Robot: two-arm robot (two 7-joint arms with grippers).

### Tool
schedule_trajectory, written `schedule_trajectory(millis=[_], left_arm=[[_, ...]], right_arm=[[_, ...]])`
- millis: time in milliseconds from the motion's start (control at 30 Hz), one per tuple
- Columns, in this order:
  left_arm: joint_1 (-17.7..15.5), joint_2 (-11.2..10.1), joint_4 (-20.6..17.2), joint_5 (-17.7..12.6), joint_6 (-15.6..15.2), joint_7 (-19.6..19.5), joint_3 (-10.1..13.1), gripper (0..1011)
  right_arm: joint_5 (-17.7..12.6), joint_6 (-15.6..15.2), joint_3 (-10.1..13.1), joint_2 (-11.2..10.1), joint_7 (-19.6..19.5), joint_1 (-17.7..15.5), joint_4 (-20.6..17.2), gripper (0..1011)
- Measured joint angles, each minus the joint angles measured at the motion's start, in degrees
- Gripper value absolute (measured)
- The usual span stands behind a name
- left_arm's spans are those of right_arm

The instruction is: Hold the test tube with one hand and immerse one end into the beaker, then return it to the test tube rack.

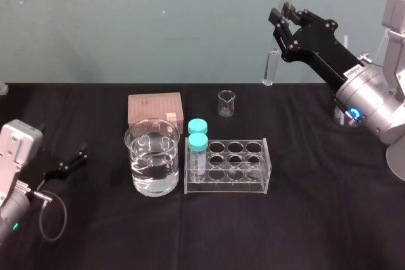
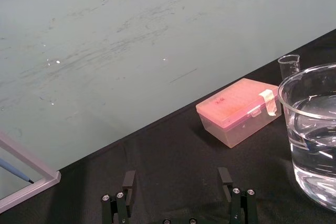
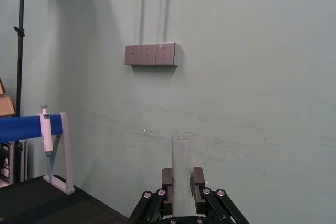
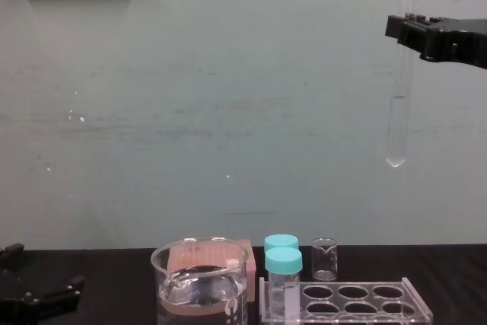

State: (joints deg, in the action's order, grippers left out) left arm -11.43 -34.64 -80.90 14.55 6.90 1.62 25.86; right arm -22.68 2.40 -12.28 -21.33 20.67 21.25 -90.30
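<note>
The test tube (image 1: 270,67) hangs upright high above the table's back right, its round bottom down. My right gripper (image 1: 283,14) is shut on its upper part. The right wrist view shows the test tube (image 3: 182,156) pinched between both fingers (image 3: 167,178) of the right gripper (image 3: 182,182). From the chest, the test tube (image 4: 397,112) dangles below the right gripper (image 4: 405,25), well above and to the right of the test tube rack (image 4: 411,311). The beaker (image 1: 152,156) holds clear liquid and stands left of the test tube rack (image 1: 266,167). My left gripper (image 1: 71,162) rests open at the table's left.
Two teal-capped vials (image 1: 197,147) stand in the rack's left end. A pink box (image 1: 154,108) sits behind the beaker, and a tiny beaker (image 1: 226,102) behind the rack. A pipette stand (image 3: 52,145) is off to the far side.
</note>
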Motion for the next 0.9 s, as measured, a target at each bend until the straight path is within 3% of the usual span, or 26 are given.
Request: schedule_trajectory(millis=[567, 800, 900], left_arm=[[0.0, 0.0, 0.0, 0.0, 0.0, 0.0, 0.0, 1000], [0.0, 0.0, 0.0, 0.0, 0.0, 0.0, 0.0, 1000], [0.0, 0.0, 0.0, 0.0, 0.0, 0.0, 0.0, 1000]], right_arm=[[-0.2, -0.2, -0.4, 0.1, 0.2, 0.1, 0.7, 224], [-0.7, 1.1, -3.1, 1.4, 3.6, 3.3, 3.7, 224], [-1.3, 2.4, -5.5, 2.9, 6.1, 6.0, 6.3, 224]])
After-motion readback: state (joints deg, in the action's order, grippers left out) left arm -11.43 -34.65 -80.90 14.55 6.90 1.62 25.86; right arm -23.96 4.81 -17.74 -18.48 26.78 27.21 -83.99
